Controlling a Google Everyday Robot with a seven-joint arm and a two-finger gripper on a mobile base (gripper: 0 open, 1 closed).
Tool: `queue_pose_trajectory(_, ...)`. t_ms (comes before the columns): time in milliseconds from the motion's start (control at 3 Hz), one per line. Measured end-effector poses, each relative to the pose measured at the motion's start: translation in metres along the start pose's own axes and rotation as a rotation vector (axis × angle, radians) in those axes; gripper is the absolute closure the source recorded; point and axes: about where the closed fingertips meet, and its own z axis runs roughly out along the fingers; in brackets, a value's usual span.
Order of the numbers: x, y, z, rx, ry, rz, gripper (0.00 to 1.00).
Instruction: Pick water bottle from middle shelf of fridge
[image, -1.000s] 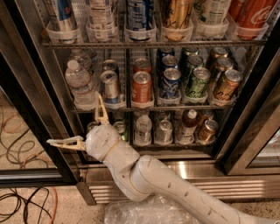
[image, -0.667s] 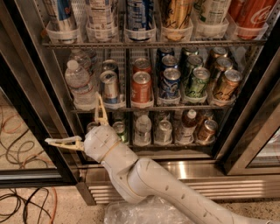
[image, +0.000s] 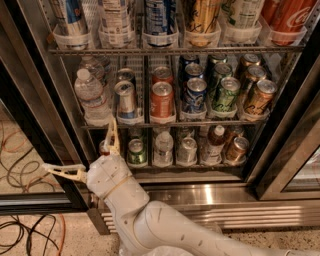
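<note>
The fridge (image: 210, 192) stands open with wire racks of drinks. The water bottle (image: 91, 96), clear and ribbed with a white cap, stands at the left end of the middle shelf (image: 170, 121), next to silver, orange, blue, green and bronze cans. My gripper (image: 89, 147) is below and just left of the bottle, in front of the lowest rack's left end. It is open: one finger (image: 113, 134) points up toward the shelf's front edge, the other (image: 62, 171) points left. It holds nothing.
A rack of tall cans (image: 165, 30) is above the middle shelf. The lowest rack holds small cans, a small clear bottle (image: 163, 148) and a brown-liquid bottle (image: 214, 144). A dark door frame (image: 285, 125) stands at right. Cables (image: 30, 230) lie on the floor at left.
The gripper has shifted slightly left and turned a little; otherwise nothing has visibly changed.
</note>
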Motion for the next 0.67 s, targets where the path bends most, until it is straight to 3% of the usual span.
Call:
queue_pose_trajectory(333,-0.0022,0.0053,-0.0093,0.018,0.034,-0.026,0.00)
queue_pose_trajectory(667,0.0062,0.0004,-0.0176,0.068,0.077,-0.044,0.00)
